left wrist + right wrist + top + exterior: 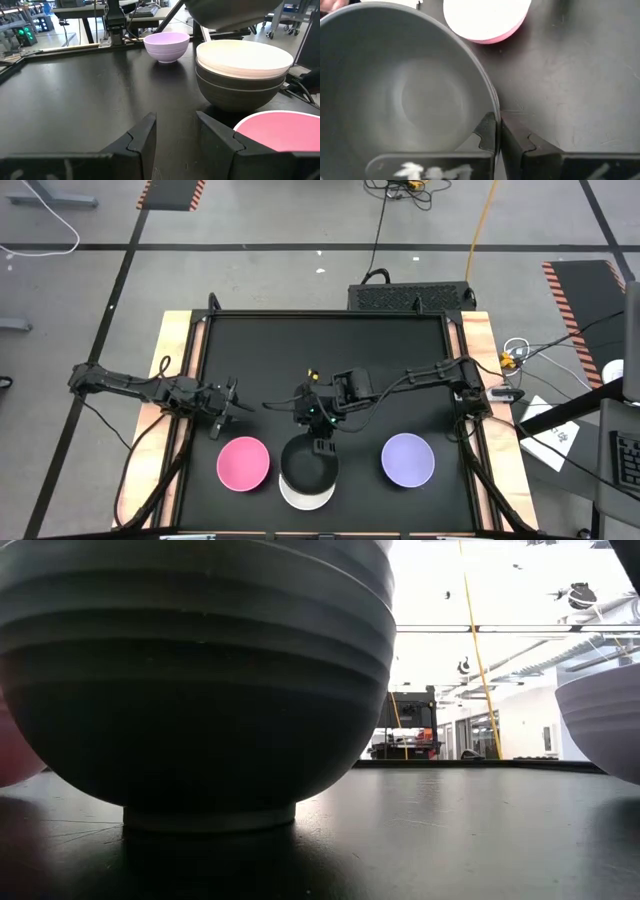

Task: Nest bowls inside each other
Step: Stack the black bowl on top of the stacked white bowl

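Right gripper (496, 131) fingers pinched on smooth black bowl (308, 464) rim, raised over white bowl (306, 495) stack near worktop (400, 360) front edge, pink bowl (243, 463) and lavender bowl (408, 459) flanking, left gripper (175, 132) fingers partly open, empty, near left edge, matte back area free

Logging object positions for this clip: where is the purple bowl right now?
In the high view the purple bowl stands alone at the table's front right, right of the stack and the black bowl in the right gripper.
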You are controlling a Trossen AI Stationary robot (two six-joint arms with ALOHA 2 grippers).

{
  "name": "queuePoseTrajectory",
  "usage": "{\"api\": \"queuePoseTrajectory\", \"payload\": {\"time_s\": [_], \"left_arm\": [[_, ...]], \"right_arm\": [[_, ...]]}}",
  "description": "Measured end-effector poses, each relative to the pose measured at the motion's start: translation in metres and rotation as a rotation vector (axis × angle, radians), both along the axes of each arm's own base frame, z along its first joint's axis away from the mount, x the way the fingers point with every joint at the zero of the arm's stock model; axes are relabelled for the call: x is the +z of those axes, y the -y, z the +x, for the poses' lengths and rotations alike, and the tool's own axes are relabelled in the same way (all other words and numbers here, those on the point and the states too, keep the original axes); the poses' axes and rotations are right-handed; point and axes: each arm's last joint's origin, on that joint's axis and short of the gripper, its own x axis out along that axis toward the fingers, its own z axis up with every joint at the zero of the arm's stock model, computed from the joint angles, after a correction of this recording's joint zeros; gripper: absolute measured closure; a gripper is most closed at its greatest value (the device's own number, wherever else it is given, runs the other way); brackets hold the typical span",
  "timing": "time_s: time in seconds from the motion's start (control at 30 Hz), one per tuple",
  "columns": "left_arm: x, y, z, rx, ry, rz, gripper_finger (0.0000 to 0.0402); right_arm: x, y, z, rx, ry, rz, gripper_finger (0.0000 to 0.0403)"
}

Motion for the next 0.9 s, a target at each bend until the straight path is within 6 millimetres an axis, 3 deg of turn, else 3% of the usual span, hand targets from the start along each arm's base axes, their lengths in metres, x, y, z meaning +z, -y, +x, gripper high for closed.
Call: {"api": "queuePoseTrajectory", "payload": {"time_s": [0.3, 0.6, 0.9], "left_arm": [[0.0, 0.0, 0.0, -0.001, 0.0, -0.002, 0.0266], [0.0, 0.0, 0.0, 0.001, -0.003, -0.012, 0.0266], [0.0, 0.0, 0.0, 0.001, -0.003, -0.012, 0.0266]], "right_arm": [[-0.004, -0.022, -0.002, 0.021, 0.001, -0.043, 0.0403], [-0.028, -0.013, 0.008, -0.021, -0.094, -0.046, 0.0403], [-0.029, -0.011, 0.008, -0.031, -0.105, -0.04, 0.0403]]}}
